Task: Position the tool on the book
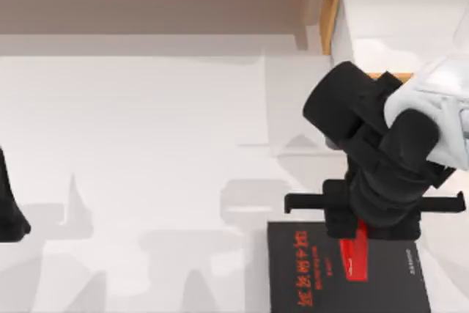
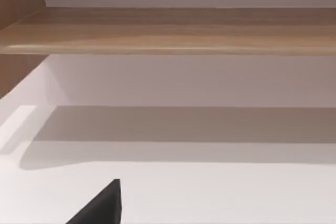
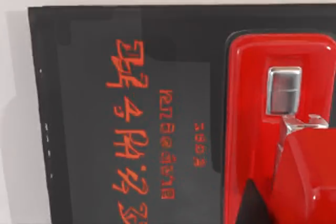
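The right claw (image 1: 357, 243) hangs over the far edge of the book (image 1: 308, 273), at the right of the bench (image 1: 146, 144) in the top view. The dark wrist above it hides the fingers, so I cannot tell whether it is clenched or released, nor whether it touches the tool (image 1: 355, 262). In the top view a strip of that red tool shows just under the wrist, lying on the black cover, to the right of the red lettering. The right wrist view shows the same tool (image 3: 278, 129) close up: a glossy red body with a small metal plate set in it, flat on the book (image 3: 105, 77), with the lettering alongside and a row of tiny white marks near one edge.

The left arm is parked at the bench's left edge, and its claw (image 1: 11, 218) shows as a dark shape whose state I cannot tell.

One book, one tool, two arms.
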`<state>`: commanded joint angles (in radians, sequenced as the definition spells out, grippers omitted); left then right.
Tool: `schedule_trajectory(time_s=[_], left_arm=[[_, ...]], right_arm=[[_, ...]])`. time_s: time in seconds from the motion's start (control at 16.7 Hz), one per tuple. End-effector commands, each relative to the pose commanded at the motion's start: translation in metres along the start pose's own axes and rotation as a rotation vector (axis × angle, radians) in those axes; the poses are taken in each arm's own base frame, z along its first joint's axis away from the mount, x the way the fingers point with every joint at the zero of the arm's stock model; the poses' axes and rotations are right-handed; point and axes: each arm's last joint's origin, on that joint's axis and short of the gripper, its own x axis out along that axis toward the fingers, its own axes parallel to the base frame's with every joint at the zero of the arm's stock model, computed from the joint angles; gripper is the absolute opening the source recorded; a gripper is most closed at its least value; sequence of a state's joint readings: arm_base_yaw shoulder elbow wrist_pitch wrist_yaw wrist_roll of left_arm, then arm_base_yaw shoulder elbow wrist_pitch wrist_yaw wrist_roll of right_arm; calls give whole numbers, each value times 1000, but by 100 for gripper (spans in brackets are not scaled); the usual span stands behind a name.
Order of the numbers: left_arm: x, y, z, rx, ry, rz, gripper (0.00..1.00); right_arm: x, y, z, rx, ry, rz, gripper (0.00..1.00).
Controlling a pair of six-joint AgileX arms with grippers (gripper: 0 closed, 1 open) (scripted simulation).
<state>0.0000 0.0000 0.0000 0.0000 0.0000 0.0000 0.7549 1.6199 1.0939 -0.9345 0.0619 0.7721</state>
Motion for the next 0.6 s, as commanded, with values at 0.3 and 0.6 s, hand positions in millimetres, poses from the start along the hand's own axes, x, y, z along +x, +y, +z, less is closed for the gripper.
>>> schedule_trajectory(time_s=[0.3, 0.6], left_arm=[[0, 0, 0, 0, 0, 0, 100], [0, 0, 0, 0, 0, 0, 100]], right_arm=[[5, 0, -6, -3, 20, -13, 0], [14, 0, -5, 1, 19, -13, 0]])
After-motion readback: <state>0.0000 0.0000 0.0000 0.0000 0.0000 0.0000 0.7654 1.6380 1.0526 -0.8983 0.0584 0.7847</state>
